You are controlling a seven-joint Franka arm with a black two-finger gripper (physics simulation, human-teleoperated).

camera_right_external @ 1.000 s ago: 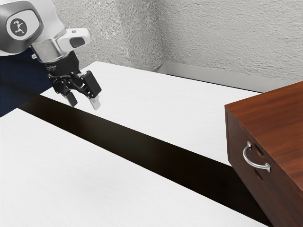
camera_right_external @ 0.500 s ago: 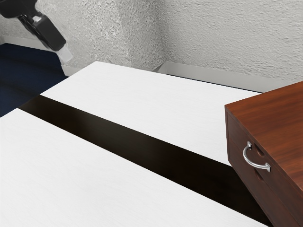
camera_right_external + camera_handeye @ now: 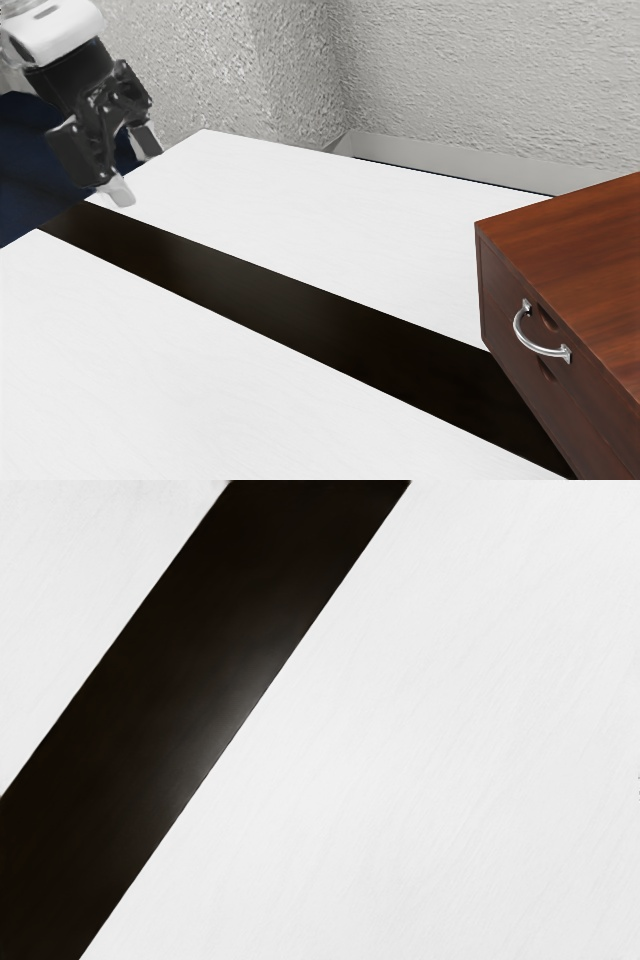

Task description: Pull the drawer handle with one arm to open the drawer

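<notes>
One curved handle (image 3: 527, 343) of bright polished metal, a slim bow fixed at both ends, sits on the drawer (image 3: 508, 300) front. We see that front lying flush in a boxy cabinet (image 3: 580, 240) of dark reddish, glossy wood. The cabinet stands at the end of the black stripe (image 3: 250, 290) toward the exterior view's right, on the smooth matt white table (image 3: 320, 210). Our gripper (image 3: 135, 167) hangs over the stripe's opposite end, well apart from the handle. Its black fingers (image 3: 120, 190) with pale tips are spread and pinch nothing. Under our hand, the wrist view gives the faintly shining stripe (image 3: 200, 710) crossing the white table (image 3: 450, 760). Beyond the stripe rises a rough, plaster-textured grey wall (image 3: 450, 70).
</notes>
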